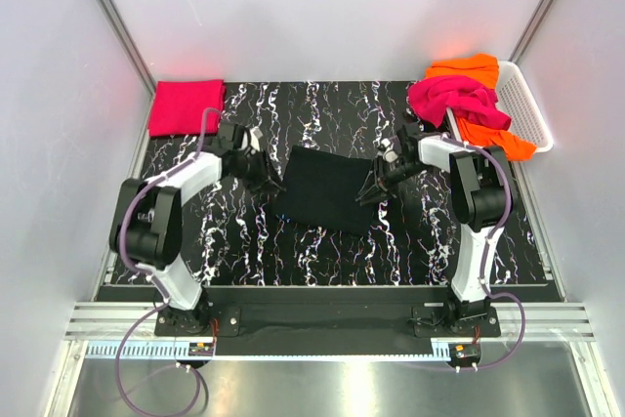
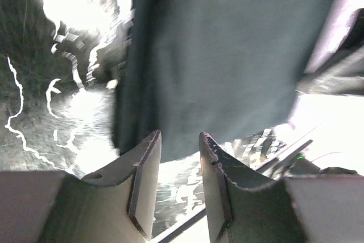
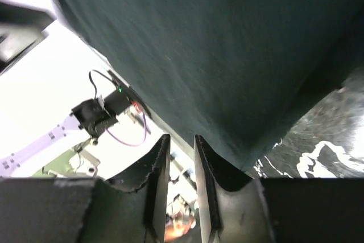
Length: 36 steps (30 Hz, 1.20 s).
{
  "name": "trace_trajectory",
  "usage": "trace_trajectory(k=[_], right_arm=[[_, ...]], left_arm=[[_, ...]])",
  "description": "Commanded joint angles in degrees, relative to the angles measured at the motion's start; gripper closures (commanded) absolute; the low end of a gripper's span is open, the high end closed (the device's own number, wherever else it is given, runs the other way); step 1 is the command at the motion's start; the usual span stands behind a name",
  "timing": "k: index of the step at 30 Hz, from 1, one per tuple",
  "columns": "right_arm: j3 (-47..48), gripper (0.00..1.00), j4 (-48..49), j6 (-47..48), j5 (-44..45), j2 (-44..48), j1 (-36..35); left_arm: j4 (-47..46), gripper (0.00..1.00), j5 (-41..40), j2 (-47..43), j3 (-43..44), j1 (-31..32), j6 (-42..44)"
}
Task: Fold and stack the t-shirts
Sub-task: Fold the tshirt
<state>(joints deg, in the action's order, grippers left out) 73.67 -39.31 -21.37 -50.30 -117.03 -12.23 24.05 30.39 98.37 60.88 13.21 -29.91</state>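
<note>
The left arm (image 1: 146,222), a black-and-white jointed robot limb, rises from its base at the near edge, bends at a raised elbow and stretches its white forearm forward and inward. Its black two-finger left gripper (image 1: 266,175) points toward the middle, tilted downward. In the wrist view its grey fingers (image 2: 145,163) stand slightly apart, with a narrow gap between them. The right arm (image 1: 477,197), of the same build, mirrors this pose with its elbow high and its forearm reaching inward. The black two-finger right gripper (image 1: 373,188) faces the left one, its fingers (image 3: 156,166) nearly parallel with a slim gap between them.

Overhead looks down; both wrist views closely share black t-shirt (image 1: 327,187).
</note>
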Motion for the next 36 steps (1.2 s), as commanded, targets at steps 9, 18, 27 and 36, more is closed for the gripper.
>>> trace_trajectory(k=[9, 18, 27, 36], right_arm=[[11.7, 0.78, 16.7, -13.1, -2.5, -6.8, 2.2], [15.4, 0.78, 28.3, -19.9, -9.5, -17.0, 7.1], [17.4, 0.74, 25.0, -18.4, -7.9, -20.1, 10.7], [24.2, 0.61, 5.2, -10.1, 1.4, -12.8, 10.2]], left_arm=[[-29.8, 0.66, 12.2, 10.8, 9.9, 0.8, -15.3], [-53.4, 0.68, 14.6, 30.6, 18.9, -2.1, -28.7], [-38.4, 0.67, 11.9, 37.7, 26.2, -4.9, -27.9], [-15.0, 0.63, 9.4, 25.2, 31.5, -5.1, -12.8]])
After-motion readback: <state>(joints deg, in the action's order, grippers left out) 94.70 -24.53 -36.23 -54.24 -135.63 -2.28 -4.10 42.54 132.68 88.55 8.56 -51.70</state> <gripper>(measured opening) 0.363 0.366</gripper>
